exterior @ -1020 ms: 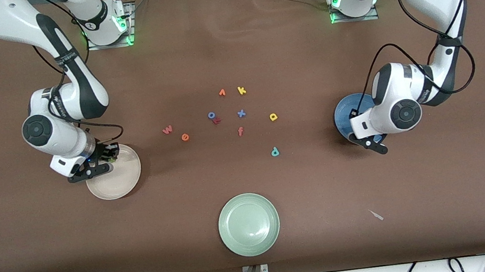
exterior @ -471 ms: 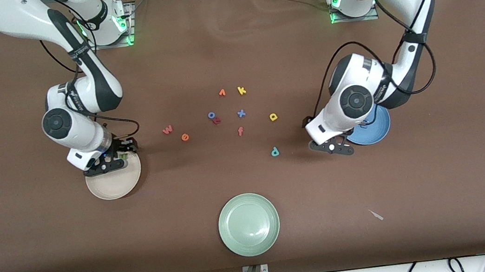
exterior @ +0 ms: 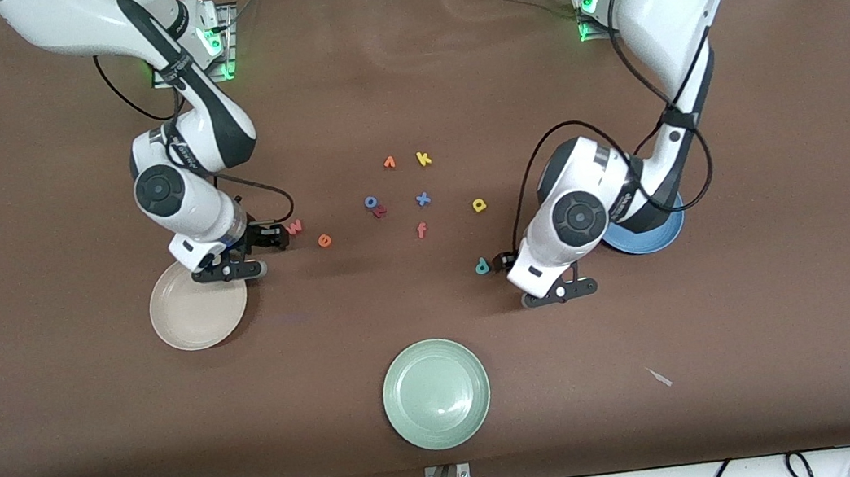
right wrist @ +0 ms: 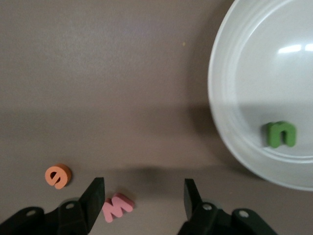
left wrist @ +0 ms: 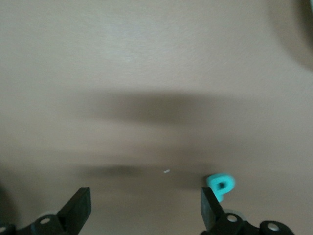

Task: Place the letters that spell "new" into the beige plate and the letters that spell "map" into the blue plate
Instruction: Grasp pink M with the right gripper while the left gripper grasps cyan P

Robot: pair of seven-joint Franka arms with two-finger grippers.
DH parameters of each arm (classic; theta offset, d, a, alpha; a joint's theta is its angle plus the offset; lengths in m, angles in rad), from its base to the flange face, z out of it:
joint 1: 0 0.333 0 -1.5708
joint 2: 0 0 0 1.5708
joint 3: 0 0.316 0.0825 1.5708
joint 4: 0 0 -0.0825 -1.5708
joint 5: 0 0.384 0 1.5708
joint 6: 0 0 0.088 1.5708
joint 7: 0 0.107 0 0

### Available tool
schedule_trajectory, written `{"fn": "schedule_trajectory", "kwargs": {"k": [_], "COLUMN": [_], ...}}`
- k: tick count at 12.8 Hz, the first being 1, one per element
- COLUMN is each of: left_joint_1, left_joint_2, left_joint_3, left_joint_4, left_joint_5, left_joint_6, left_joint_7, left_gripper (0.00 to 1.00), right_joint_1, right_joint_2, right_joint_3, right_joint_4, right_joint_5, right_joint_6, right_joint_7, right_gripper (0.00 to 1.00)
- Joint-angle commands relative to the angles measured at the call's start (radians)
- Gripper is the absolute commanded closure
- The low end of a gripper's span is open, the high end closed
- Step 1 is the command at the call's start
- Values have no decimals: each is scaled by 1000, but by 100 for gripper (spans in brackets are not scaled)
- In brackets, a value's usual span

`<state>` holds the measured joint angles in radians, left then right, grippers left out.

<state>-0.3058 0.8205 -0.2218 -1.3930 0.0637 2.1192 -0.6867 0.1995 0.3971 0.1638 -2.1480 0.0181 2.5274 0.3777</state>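
- Green n [right wrist: 281,133] lies in the beige plate [exterior: 182,324], near its rim.
- Pinkish-red w [exterior: 294,226] and orange e [exterior: 324,240] sit on the table, at the plate's two o'clock in the front view.
- Right gripper [right wrist: 143,196] hangs open and empty, the w just beside one finger.
- Teal p [exterior: 482,265] lies at the blue plate [exterior: 659,236]'s nine o'clock; yellow a [exterior: 479,204] farther up.
- Left gripper [left wrist: 145,208] hangs open, empty, the p by one finger.

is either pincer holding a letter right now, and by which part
Nothing is held. The left pincer stands open over bare table beside the small teal foam letter p; the right pincer stands open over the pink foam letter w, not gripping it.
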Motion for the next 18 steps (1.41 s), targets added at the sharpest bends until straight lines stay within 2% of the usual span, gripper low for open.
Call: {"fn": "schedule_trajectory", "kwargs": {"k": [1, 4, 9, 10, 12, 13, 15, 18], "left_joint_1": [-74, -99, -127, -127, -127, -124, -119, -116], "left_joint_2": [113, 150, 158, 158, 155, 154, 146, 125], "left_joint_3": [7, 7, 13, 13, 15, 15, 18, 27], "left_joint_4": [158, 183, 167, 167, 167, 169, 169, 173], "left_joint_5": [-16, -15, 2, 2, 4, 4, 7, 8], "left_joint_6": [-12, 14, 13, 13, 8, 7, 1, -44], "left_joint_7": [-153, -198, -194, -192, -188, -185, -185, -185], "left_gripper": [2, 6, 45, 56, 84, 92, 96, 96], "right_joint_1": [6, 11, 28, 28, 29, 29, 34, 35], "right_joint_2": [-24, -23, 2, 9, 32, 35, 37, 40], "right_joint_3": [20, 48, 49, 49, 49, 49, 49, 49], "right_joint_4": [-90, -121, -141, -141, -141, -141, -142, -148], "right_joint_5": [-12, -12, -12, -12, -13, -13, -13, -13], "right_joint_6": [85, 117, 174, 191, 221, 226, 228, 228], "right_joint_7": [85, 167, 207, 207, 207, 207, 207, 207], "right_gripper": [26, 26, 26, 26, 27, 27, 31, 49]}}
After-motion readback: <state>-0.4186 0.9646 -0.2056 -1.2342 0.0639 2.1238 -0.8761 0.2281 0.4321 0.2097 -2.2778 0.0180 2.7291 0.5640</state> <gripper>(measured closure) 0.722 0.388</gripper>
